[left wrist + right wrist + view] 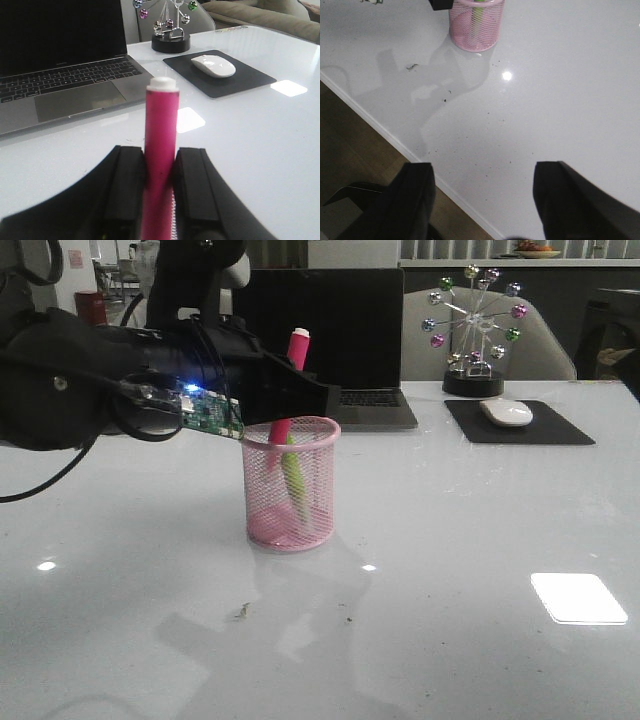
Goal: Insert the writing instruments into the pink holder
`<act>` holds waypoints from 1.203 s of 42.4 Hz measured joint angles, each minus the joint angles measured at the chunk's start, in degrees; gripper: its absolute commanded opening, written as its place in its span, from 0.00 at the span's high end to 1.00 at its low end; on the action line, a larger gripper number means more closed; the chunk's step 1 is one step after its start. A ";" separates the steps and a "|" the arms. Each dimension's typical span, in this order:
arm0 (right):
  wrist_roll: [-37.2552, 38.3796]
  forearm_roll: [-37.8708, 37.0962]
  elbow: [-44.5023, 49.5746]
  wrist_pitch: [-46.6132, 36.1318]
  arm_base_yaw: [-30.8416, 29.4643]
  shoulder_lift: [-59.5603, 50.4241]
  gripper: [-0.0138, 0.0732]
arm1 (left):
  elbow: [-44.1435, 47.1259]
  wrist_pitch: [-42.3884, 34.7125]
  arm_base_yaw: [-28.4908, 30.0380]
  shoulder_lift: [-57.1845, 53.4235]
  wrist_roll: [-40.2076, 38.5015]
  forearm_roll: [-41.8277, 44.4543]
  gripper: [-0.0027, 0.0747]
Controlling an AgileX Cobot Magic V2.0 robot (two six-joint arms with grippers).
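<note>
The pink mesh holder (pixel 292 483) stands mid-table, also in the right wrist view as the pink holder (pixel 476 24). Inside it leans the lime green marker (pixel 294 478). My left gripper (pixel 318 398) is opening around the magenta marker (pixel 290 390), whose lower end dips inside the cup's rim while its capped top sticks up above the fingers. In the left wrist view the magenta marker (pixel 161 150) is upright in my left gripper (pixel 161 167). My right gripper (pixel 482 182) hangs open and empty over the table's near edge, away from the cup.
An open laptop (pixel 340 350) sits behind the holder. Farther right are a black mouse pad (pixel 518 422) with a white mouse (pixel 507 412) and a ball ornament (pixel 473 330). The table edge (pixel 385 132) and floor show in the right wrist view.
</note>
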 measured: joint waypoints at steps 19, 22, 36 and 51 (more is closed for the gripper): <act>0.00 0.00 0.00 0.00 0.00 0.00 0.23 | -0.13 8.36 0.00 -3.94 0.11 0.04 0.47; 0.00 0.00 0.00 0.00 0.00 0.00 0.23 | -0.13 10.90 0.00 -7.00 0.11 0.24 0.47; 0.00 0.00 0.00 0.00 0.00 0.00 0.23 | -3.04 43.99 2.24 -26.48 0.11 7.21 0.47; 0.00 0.00 0.00 0.00 0.00 0.00 0.23 | -6.79 80.45 3.01 -45.41 0.11 10.20 0.47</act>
